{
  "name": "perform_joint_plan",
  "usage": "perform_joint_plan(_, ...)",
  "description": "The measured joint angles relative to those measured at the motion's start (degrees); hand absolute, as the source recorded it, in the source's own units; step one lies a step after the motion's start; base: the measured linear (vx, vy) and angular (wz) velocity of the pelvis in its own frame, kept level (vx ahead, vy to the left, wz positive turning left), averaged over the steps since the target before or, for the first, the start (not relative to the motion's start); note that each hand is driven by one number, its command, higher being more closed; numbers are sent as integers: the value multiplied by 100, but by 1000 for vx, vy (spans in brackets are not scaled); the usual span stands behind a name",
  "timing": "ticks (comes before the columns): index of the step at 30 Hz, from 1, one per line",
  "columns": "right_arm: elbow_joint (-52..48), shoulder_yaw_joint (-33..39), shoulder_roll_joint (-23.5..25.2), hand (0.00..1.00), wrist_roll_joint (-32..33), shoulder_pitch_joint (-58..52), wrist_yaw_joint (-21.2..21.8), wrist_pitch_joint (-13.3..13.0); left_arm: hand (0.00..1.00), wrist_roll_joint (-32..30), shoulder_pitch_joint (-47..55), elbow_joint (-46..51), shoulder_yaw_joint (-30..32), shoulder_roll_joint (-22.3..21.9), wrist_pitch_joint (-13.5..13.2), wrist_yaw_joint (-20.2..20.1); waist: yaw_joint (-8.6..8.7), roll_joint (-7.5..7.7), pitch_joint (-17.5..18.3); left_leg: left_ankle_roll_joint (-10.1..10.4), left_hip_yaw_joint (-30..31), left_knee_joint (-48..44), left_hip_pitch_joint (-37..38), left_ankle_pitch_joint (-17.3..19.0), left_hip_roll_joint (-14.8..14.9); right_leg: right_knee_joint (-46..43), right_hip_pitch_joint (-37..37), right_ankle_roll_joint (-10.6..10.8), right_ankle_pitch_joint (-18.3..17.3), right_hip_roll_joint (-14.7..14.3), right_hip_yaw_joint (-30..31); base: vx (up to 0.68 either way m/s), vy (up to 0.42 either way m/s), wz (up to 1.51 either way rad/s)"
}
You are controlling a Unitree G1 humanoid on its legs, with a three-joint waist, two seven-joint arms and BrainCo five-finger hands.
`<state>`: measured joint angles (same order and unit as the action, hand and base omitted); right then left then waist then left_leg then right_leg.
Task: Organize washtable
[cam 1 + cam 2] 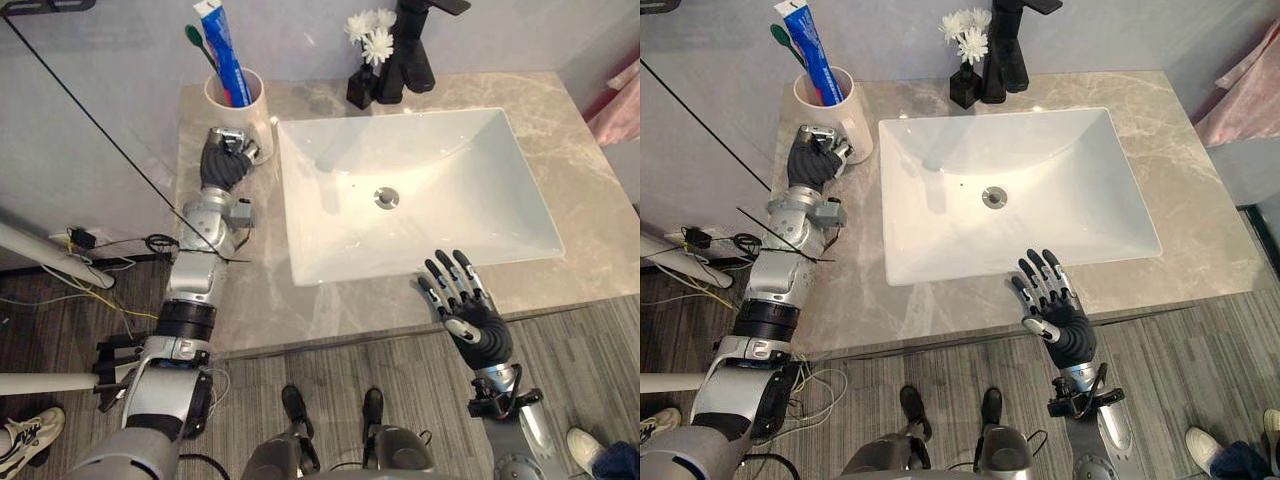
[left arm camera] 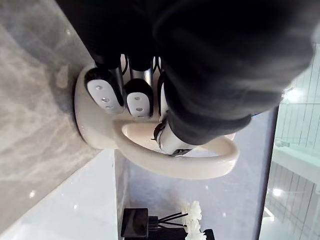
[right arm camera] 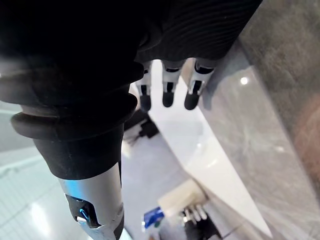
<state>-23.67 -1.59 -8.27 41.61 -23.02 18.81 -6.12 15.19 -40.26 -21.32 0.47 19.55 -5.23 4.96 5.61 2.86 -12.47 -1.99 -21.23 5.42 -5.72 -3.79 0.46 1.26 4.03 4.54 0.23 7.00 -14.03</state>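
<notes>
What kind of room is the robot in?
Most likely a bathroom: a white rectangular sink sits in a grey marble counter with a black tap behind it, and a white ceramic cup holds a green toothbrush and a blue toothpaste tube.

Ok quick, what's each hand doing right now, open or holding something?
Left hand: shut on the handle of the cup.
Right hand: open, fingers straight, holding nothing.

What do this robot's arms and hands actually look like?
Both arms are jointed silver-grey tubes with black rings. The left hand and right hand wear dark ribbed covers over back and wrist; the slim silver fingers end in dark tips.
</notes>
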Motion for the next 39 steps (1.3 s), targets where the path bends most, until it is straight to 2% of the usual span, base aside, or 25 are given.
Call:
perform_joint_plan(4,1,15,32,0,-1,12,-19,2,100,22,383,562,-6,-29,-6,-41,5,-29,-16,-1,53,0,42,0,-11,18,-66,0,-1,6,-35,0,0,4)
perform_joint_plan(9,55,375,133,0,-2,112,-152,8,100,392,2072,2032,42,-346,-50,-318,-28,-131,-8,-2,177,0,119,-1,-37,83,-236,1,-2,20,-193,2,-5,14)
perform_joint_plan(10,126,526,172,0,-3,135,-167,6,0,545,2522,2328,91,-479,-51,-401,-32,-162,2,-2,221,0,164,0,-43,94,-307,2,-3,23,-242,4,-4,17)
perform_joint_plan(14,293,1041,384,0,-1,129,-238,-36,0,918,3634,3252,520,-800,-187,-626,-138,-289,81,-1,303,1,221,-1,-48,104,-410,3,-8,22,-335,-19,-2,13)
perform_joint_plan(16,491,1345,489,0,-2,118,-265,-157,0,1187,4230,3744,896,-976,-371,-746,-158,-400,201,-1,390,4,279,-1,-71,113,-499,8,-41,41,-456,-31,7,20)
perform_joint_plan(20,668,1786,734,0,-20,-53,-259,-252,0,1535,5150,4184,1295,-1324,-596,-945,-179,-540,420,2,489,13,439,1,-104,105,-702,52,-115,107,-575,-20,18,15)
perform_joint_plan(25,1152,2348,1050,0,-277,-441,-290,-239,0,1821,6256,4297,1363,-1876,-641,-1374,-178,-506,609,33,542,37,555,22,-92,96,-833,45,-147,101,-623,-14,6,8)
perform_joint_plan(30,1742,2329,1398,0,-765,-1160,-394,-45,0,2022,6942,3622,1363,-2287,-621,-1622,-164,-518,659,60,447,40,646,49,-71,77,-880,27,-174,98,-555,-26,10,-9)
perform_joint_plan(33,1813,1920,1448,0,-1095,-1559,-397,17,0,2110,7331,3114,1309,-2546,-494,-1657,-160,-510,740,43,247,40,753,121,-29,-5,-888,18,-226,97,-449,-1,14,-25)
perform_joint_plan(39,2032,1347,1422,0,-1528,-1733,-512,-19,0,2251,7425,1862,1126,-2567,-385,-1743,-199,-360,955,91,-8,37,871,199,68,-239,-869,81,-439,112,-473,15,-1,-14)
